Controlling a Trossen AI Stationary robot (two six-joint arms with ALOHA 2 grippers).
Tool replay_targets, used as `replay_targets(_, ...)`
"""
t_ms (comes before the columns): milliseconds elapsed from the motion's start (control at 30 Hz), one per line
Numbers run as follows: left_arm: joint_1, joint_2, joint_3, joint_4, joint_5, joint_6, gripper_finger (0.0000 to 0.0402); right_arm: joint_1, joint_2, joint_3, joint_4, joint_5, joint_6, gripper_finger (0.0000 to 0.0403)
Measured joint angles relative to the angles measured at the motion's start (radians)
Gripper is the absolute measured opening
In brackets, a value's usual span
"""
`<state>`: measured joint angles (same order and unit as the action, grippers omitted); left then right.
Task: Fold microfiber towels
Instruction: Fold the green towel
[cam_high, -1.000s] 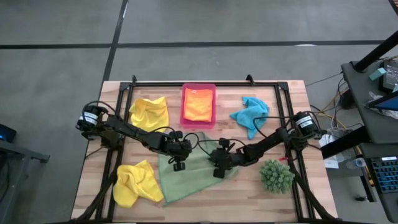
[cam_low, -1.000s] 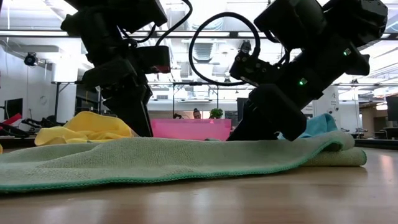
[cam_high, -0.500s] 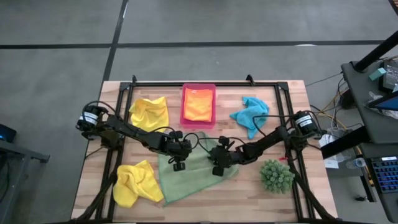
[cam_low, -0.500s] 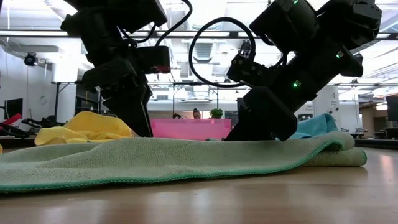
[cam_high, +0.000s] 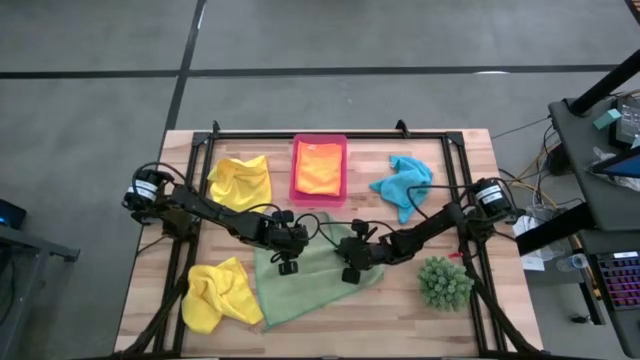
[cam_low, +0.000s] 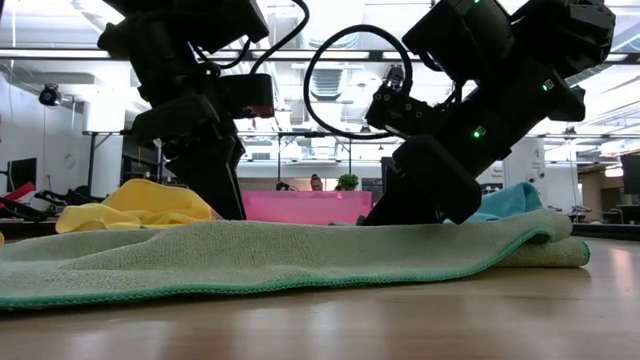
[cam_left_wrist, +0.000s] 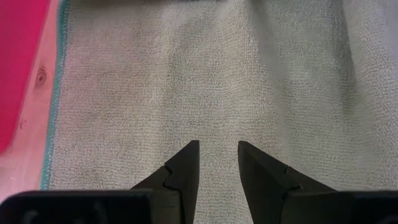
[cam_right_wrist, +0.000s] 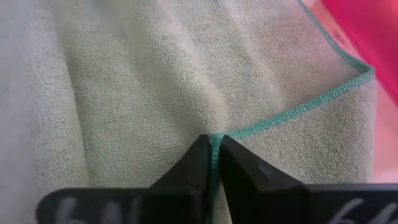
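The light green towel (cam_high: 310, 275) lies spread at the worktop's (cam_high: 400, 320) centre front. Your right claw (cam_right_wrist: 214, 163) is closed, apparently pinching its stitched edge. Your left claw (cam_left_wrist: 217, 163) rests part-open on the cloth, gripping nothing. The cloth is soft, limp and light: grasp it at edges or corners.

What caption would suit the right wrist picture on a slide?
Right tool pinched shut on the light green towel at its teal-stitched edge, beside the pink tray.
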<state>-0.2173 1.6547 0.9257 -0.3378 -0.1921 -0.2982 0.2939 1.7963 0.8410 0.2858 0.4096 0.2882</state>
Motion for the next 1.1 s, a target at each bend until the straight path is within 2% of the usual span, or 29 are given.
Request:
replay_targets(167, 0.000, 0.000, 0.000, -0.001, 0.000, 0.017, 0.0096, 0.000, -0.023, 0.001, -0.014, 0.000, 0.000, 0.0014)
replay_targets(800, 0.000, 0.000, 0.000, -0.001, 0.000, 0.018, 0.0096, -0.006, -0.033, 0.001, -0.020, 0.007, 0.007, 0.0072)
replay_targets(900, 0.000, 0.000, 0.000, -0.001, 0.000, 0.018, 0.0095, -0.007, -0.033, 0.001, -0.024, 0.009, 0.007, 0.0060)
replay_targets(1033, 0.000, 0.000, 0.000, -0.001, 0.000, 0.019, 0.0096, -0.007, -0.033, 0.001, -0.030, 0.009, 0.001, 0.0017)
replay_targets(1100, 0.000, 0.000, 0.000, -0.001, 0.000, 0.019, 0.0096, -0.007, -0.041, 0.001, -0.050, 0.013, -0.001, 0.0012)
